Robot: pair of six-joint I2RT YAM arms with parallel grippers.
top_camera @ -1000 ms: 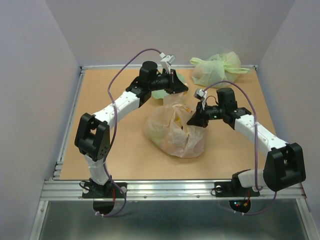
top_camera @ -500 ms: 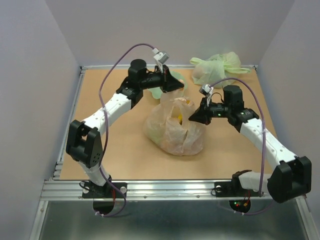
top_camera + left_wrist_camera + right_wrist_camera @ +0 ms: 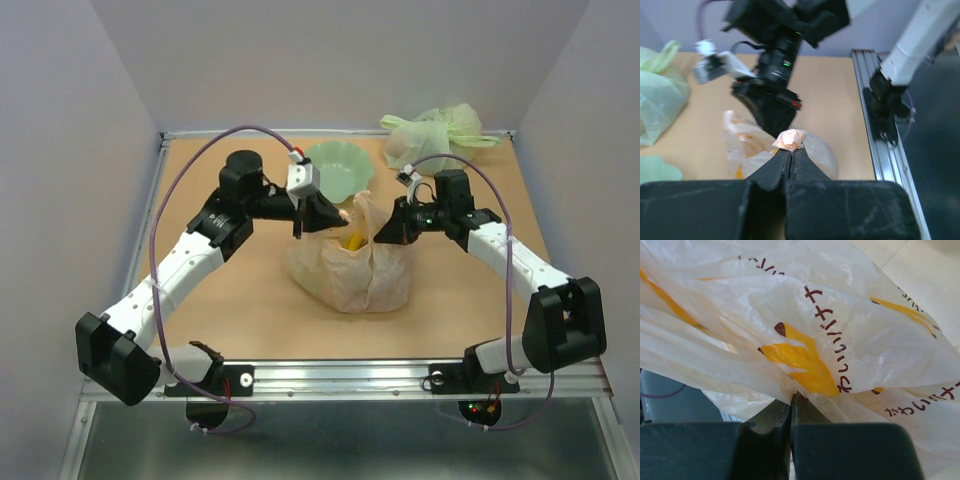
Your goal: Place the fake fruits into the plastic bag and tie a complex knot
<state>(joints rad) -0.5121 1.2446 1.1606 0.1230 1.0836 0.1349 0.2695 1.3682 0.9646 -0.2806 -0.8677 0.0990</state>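
Observation:
The plastic bag (image 3: 350, 275) sits mid-table, whitish and crinkly with orange marks, its top drawn up into two peaks. My left gripper (image 3: 338, 214) is shut on a bunched tip of the bag's left handle (image 3: 790, 139); in the left wrist view the left gripper (image 3: 791, 151) has its jaws pressed together under that wad. My right gripper (image 3: 384, 233) is shut on the bag's right side, and in the right wrist view the right gripper (image 3: 792, 399) pinches the printed film (image 3: 840, 340). Something yellow (image 3: 353, 241) shows at the bag's mouth; the fake fruits are otherwise hidden inside.
A pale green scalloped bowl (image 3: 336, 167) stands behind the bag. A pale green knotted bag (image 3: 432, 136) lies at the back right corner, also seen as the green bag (image 3: 657, 95) in the left wrist view. Metal rails (image 3: 330, 378) edge the table's near side.
My left arm has swung out to the left, bringing its gripper nearer with the handle and uncovering the green bowl. The right gripper has barely shifted, and the bag's top now stands taller.

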